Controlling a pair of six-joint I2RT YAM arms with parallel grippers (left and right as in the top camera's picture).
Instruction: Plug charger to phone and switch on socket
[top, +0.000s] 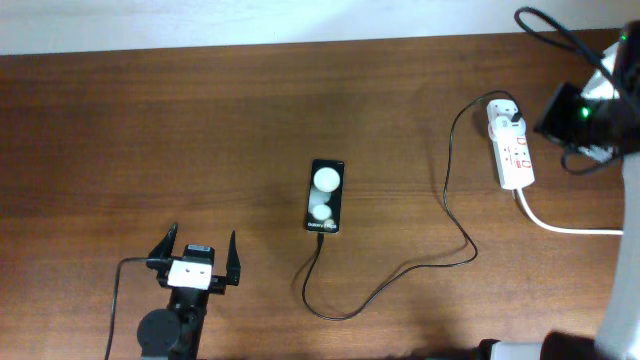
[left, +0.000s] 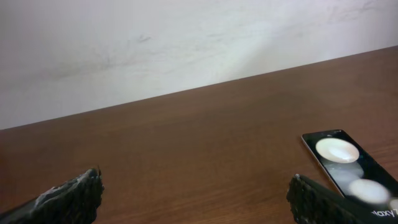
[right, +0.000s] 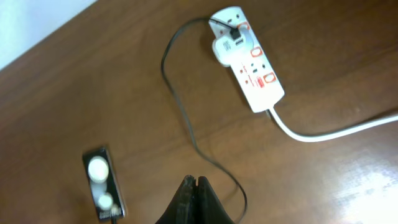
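The black phone (top: 326, 195) lies at the table's centre, two white round spots up; it also shows in the left wrist view (left: 348, 168) and the right wrist view (right: 103, 190). The thin black charger cable (top: 400, 275) runs from the phone's near end in a loop up to the white adapter (top: 505, 118), which sits in the white power strip (top: 515, 150). The strip shows in the right wrist view (right: 252, 68) with red-marked switches. My left gripper (top: 196, 255) is open and empty, left of the phone. My right gripper (right: 196, 183) is shut and empty, held high above the table; in the overhead view it shows with its arm at the upper right.
The strip's thick white cord (top: 560, 225) runs off to the right edge. The wooden table (top: 150, 140) ends at a white wall along the back. The right arm (top: 590, 110) with black cables hangs beside the strip.
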